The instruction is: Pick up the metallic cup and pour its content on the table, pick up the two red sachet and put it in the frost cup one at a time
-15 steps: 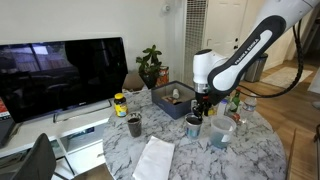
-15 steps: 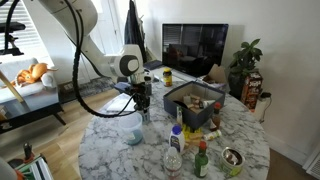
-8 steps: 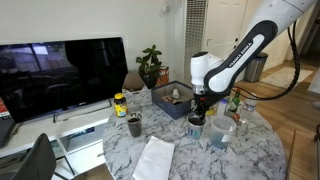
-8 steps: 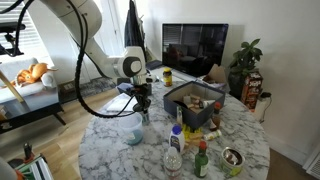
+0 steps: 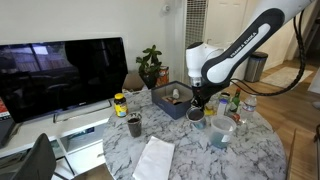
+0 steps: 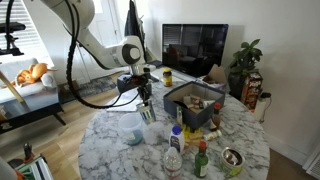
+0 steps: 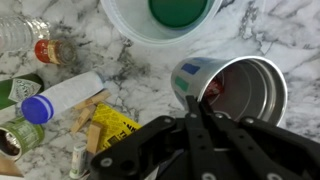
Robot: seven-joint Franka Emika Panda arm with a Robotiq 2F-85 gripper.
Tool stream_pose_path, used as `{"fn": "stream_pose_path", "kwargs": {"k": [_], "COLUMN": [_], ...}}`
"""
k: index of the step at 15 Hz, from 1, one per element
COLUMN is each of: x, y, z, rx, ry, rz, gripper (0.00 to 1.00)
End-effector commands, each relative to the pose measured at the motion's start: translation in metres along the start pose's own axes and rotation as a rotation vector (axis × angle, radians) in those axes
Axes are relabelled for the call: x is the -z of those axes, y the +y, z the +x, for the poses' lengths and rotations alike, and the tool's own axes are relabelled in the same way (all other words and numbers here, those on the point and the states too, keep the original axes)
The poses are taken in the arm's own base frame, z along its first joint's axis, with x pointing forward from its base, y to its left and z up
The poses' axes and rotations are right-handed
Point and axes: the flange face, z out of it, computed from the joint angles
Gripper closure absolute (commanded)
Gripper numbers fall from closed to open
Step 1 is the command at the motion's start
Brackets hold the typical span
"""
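My gripper [image 7: 193,100] is shut on the rim of the metallic cup [image 7: 240,88] and holds it above the marble table [image 7: 120,72]. The cup hangs tilted below the gripper in both exterior views [image 5: 196,113] [image 6: 150,112]. Something red [image 7: 212,92] lies inside the cup; I cannot tell how many sachets it is. The frost cup [image 7: 165,20] stands upright beside it, with green showing at its bottom. It also shows in both exterior views [image 5: 222,132] [image 6: 133,131].
A dark box [image 6: 195,100] of small items stands mid-table. A white bottle with a blue cap [image 7: 62,98] stands near other bottles [image 6: 174,152]. A small dark cup [image 5: 134,125], a white sheet [image 5: 155,158] and a yellow jar [image 5: 120,104] stand on the TV side.
The gripper has risen with the metallic cup in it, lifting it off the table, and the cup now hangs tilted. The frost cup has not moved.
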Motion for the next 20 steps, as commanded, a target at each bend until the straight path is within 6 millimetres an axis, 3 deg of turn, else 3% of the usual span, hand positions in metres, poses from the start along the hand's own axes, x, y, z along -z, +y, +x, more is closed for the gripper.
{"fn": "stream_pose_path", "kwargs": {"k": [1, 4, 5, 7, 10, 14, 20], "x": [0.052, 0.094, 0.075, 0.095, 0.098, 0.126, 0.143], "y": [-0.006, -0.015, -0.017, -0.021, -0.019, -0.033, -0.057], "z": [-0.021, -0.034, -0.018, -0.024, -0.026, -0.039, -0.065], "rx": [-0.034, -0.02, -0.012, -0.012, -0.012, 0.141, 0.283], "ry": [0.104, 0.227, 0.167, 0.213, 0.22, 0.383, 0.484], "rz": [-0.079, -0.101, -0.074, -0.075, -0.08, -0.245, -0.525], "gripper": [0.99, 0.99, 0.95, 0.95, 0.99, 0.99, 0.99]}}
